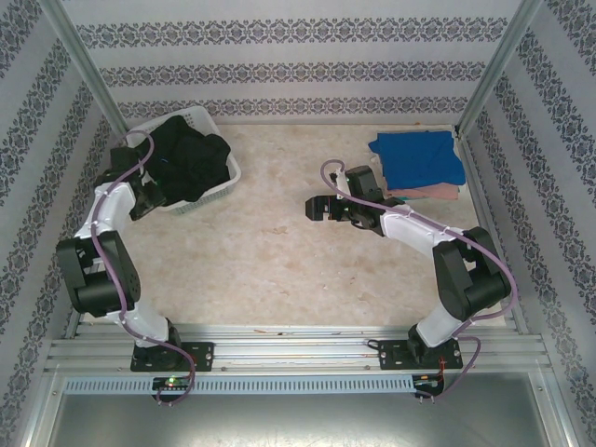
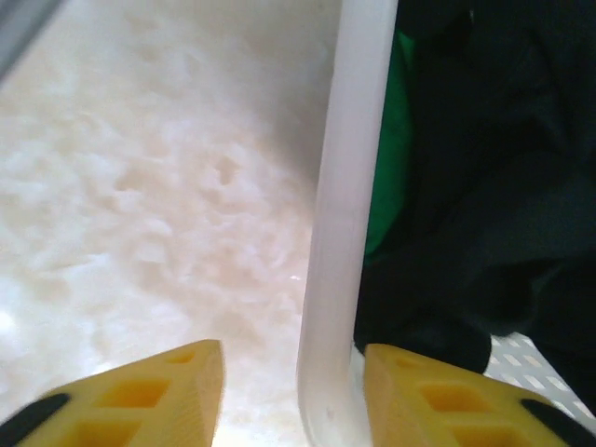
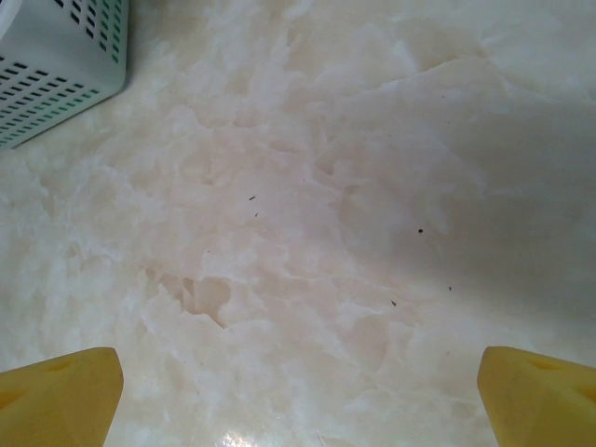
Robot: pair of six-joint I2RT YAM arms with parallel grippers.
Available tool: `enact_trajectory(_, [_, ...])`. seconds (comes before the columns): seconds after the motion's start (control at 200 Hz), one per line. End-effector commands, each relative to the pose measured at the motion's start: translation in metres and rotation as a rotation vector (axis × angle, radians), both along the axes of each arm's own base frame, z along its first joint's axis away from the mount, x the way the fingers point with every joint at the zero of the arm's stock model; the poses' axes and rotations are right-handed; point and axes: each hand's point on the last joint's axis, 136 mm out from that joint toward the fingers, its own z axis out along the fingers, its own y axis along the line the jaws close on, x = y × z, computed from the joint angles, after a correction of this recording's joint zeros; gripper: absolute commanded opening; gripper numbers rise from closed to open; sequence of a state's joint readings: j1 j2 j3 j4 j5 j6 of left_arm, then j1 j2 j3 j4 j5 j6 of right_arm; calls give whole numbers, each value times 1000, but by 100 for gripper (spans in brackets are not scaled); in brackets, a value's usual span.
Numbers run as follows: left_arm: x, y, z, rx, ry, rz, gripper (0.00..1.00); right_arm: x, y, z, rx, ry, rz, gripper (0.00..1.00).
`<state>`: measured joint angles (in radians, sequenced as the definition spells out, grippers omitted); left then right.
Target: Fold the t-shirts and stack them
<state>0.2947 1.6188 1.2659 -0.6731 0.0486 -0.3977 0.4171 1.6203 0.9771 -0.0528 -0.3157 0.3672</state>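
Note:
A crumpled black t-shirt (image 1: 191, 163) fills the white lattice basket (image 1: 200, 116) at the back left. In the left wrist view the black t-shirt (image 2: 494, 186) lies over a green t-shirt (image 2: 391, 140) just inside the basket rim (image 2: 349, 186). My left gripper (image 1: 154, 197) (image 2: 293, 391) straddles that rim, open, with the right finger against it and a gap on the left. A folded blue t-shirt (image 1: 419, 158) rests on a pink t-shirt (image 1: 428, 193) at the back right. My right gripper (image 1: 317, 207) (image 3: 298, 400) hangs wide open over bare table, holding nothing.
The basket's corner (image 3: 56, 65) shows at the upper left of the right wrist view. Patterned walls and two metal posts (image 1: 494, 65) close in the table. The marble tabletop (image 1: 279, 261) stretches between the arms.

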Motion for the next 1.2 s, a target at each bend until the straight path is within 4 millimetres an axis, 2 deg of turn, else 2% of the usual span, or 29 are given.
enact_trajectory(0.0, [-5,2,60,118,-35,-43,47,-1,1,10,-3,-18,17,98])
enact_trajectory(0.05, [-3,-8,77,165,-37,-64,50,-3,-4,10,-4,-24,10,98])
enact_trajectory(0.085, [1,-22,87,174,-57,-95,57,-2,-8,11,-4,-29,-1,98])
enact_trajectory(0.145, [11,-58,100,188,-92,-160,65,-2,-17,10,-4,-28,-17,98])
enact_trajectory(0.22, [28,-117,102,189,-125,-287,69,-1,-30,8,-3,-16,-44,98])
enact_trajectory(0.295, [47,-162,90,185,-120,-339,68,0,-44,8,9,-6,-74,98])
enact_trajectory(0.35, [62,-184,76,166,-102,-352,64,1,-53,10,21,-7,-101,98])
enact_trajectory(0.525, [110,-218,33,148,-29,-359,61,-3,-70,25,48,-34,-144,98])
enact_trajectory(0.649, [130,-221,3,189,39,-346,60,-7,-77,28,33,-56,-156,98])
enact_trajectory(0.774, [143,-217,-8,230,57,-338,60,-9,-83,25,30,-50,-172,98])
enact_trajectory(0.829, [144,-217,-11,236,65,-345,55,-9,-85,23,29,-46,-174,98])
enact_trajectory(0.944, [140,-213,-17,257,96,-386,43,-8,-86,20,28,-39,-179,98])
enact_trajectory(1.024, [136,-215,-23,264,102,-486,38,-6,-86,18,30,-33,-182,98])
enact_trajectory(1.144, [123,-198,-30,303,130,-551,29,-4,-85,15,34,-20,-181,98])
enact_trajectory(1.199, [116,-184,-31,323,143,-554,23,-4,-84,14,35,-16,-178,98])
